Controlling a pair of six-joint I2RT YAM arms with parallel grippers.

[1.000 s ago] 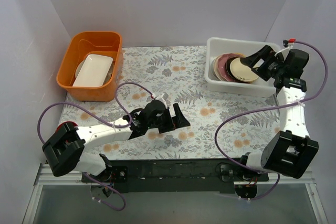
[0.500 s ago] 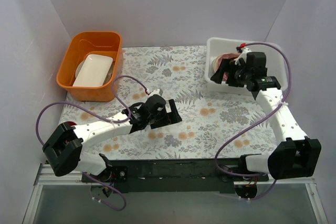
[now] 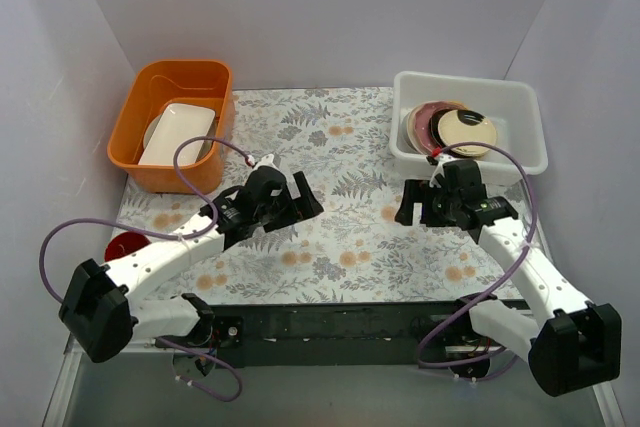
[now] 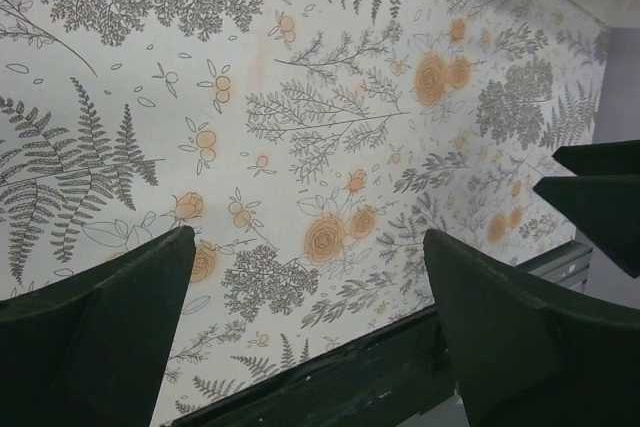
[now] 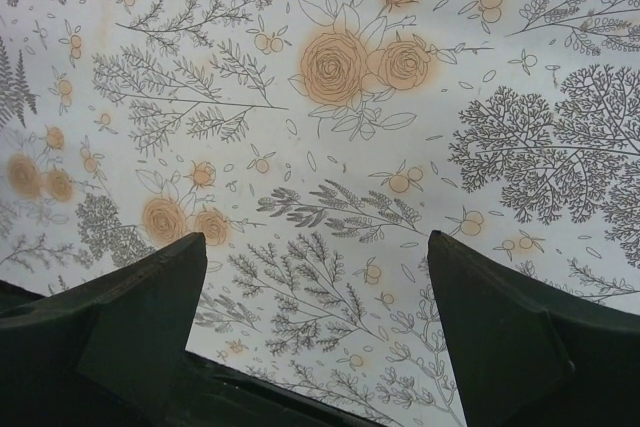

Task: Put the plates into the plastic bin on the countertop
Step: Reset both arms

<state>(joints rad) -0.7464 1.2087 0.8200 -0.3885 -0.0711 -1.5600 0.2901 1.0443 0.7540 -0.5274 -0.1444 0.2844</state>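
Plainly, plates [image 3: 452, 130] lean together inside plastic bin [image 3: 513, 113].

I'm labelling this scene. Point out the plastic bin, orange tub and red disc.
plastic bin [image 3: 465, 77]: top external view, far rim.
orange tub [image 3: 126, 130]: top external view, left wall.
red disc [image 3: 120, 245]: top external view, visible face.

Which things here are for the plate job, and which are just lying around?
For the job:
- round plates, pink, cream and black
- whitish translucent plastic bin holding them
- fern-and-flower patterned countertop

Just lying about:
- orange plastic tub
- white rectangular dish inside it
- small red disc near the countertop's left edge
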